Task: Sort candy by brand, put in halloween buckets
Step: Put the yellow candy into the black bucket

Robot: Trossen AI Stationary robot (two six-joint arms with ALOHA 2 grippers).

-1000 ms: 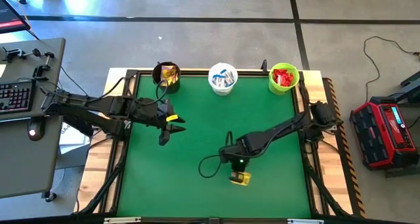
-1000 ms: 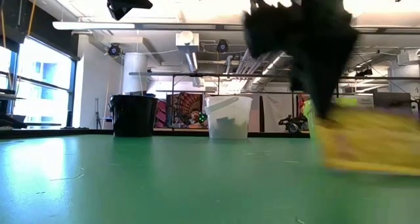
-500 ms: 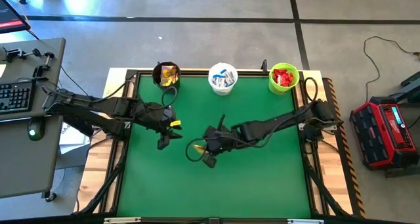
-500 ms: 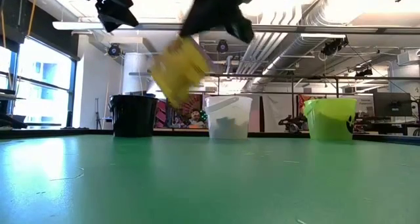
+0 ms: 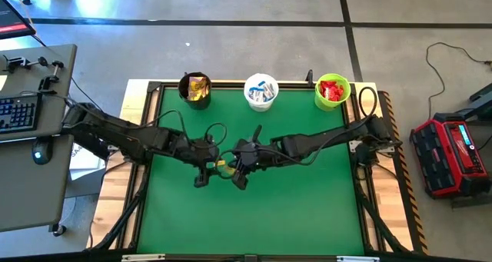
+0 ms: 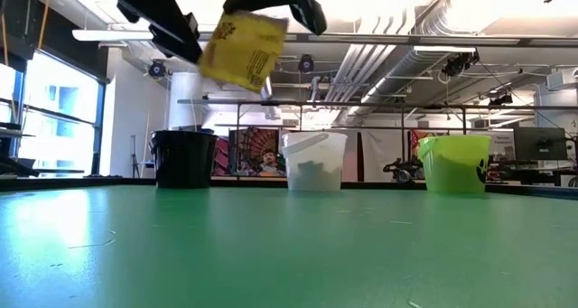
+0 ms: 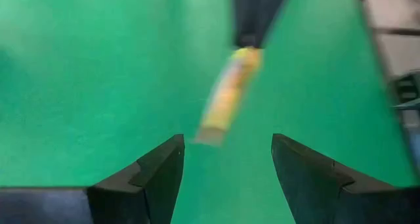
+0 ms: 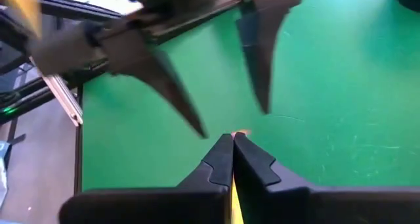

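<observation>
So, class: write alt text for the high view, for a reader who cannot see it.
Above a green table, the right gripper holds a yellow candy packet out to the open left gripper. Black, white and lime green buckets line the far edge.

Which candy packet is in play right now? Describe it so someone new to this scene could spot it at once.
Start at the green table with three buckets along its far edge. The two dark arms meet over its middle, and between them hangs a yellow packet, clamped in the right gripper above the cloth. It is the only candy outside a bucket; the left gripper faces it with open jaws.
</observation>
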